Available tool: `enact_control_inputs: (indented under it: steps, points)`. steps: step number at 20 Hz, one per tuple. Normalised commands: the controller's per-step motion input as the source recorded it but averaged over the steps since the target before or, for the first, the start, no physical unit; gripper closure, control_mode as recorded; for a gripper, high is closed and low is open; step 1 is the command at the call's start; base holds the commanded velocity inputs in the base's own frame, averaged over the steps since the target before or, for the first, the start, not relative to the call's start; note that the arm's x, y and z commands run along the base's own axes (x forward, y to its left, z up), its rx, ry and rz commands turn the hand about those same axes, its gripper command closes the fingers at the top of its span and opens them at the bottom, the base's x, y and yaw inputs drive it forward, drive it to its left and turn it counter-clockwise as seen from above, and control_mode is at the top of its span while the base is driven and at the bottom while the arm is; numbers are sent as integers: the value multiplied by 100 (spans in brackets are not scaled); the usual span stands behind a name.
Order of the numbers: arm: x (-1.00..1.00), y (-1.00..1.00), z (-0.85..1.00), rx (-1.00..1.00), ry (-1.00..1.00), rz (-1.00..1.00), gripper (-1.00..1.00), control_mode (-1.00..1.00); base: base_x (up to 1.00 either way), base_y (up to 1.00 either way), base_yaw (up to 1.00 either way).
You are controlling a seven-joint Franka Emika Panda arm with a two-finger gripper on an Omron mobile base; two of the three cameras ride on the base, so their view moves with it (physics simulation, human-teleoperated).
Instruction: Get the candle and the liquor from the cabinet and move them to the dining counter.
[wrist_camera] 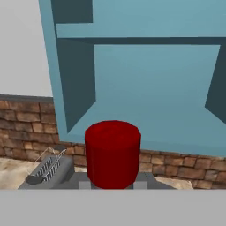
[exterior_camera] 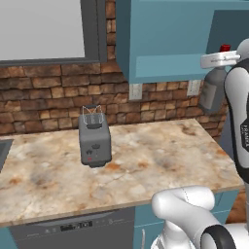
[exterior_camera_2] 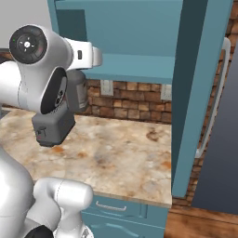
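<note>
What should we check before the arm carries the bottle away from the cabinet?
1. Fingers shut on the dark grey glass liquor bottle with red cap: ok, held below the gripper.
2. Bottle out of the teal wall cabinet, hanging in front of it: ok.
3. Bottle right of the grey toaster: ok.
4. Open cabinet door stands right of the arm: check the swing.
5. Candle location: cannot tell.

liquor (exterior_camera: 212, 90): dark smoky glass, red cap smooth matt | cabinet (exterior_camera: 165, 39): teal painted, matt, smooth | desk (exterior_camera: 146, 155): polished marbled stone | toaster (exterior_camera: 94, 141): grey metal, dull sheen | wall at 12 o'clock (exterior_camera: 44, 92): rough brick
</note>
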Motion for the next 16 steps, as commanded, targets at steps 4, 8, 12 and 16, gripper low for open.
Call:
enact_control_inputs:
  steps: [4, 8, 12, 16]
  points:
    - [0, 0, -1, 0, 0, 0, 100, -100, 0, 0, 0]
    - [0, 0, 0, 0, 0, 0, 100, -100, 0, 0, 0]
    - [0, 0, 0, 0, 0, 0, 100, 100, -4, 0, 0]
    - [0, 0, 0, 0, 0, 0, 100, 100, -74, 14, 0]
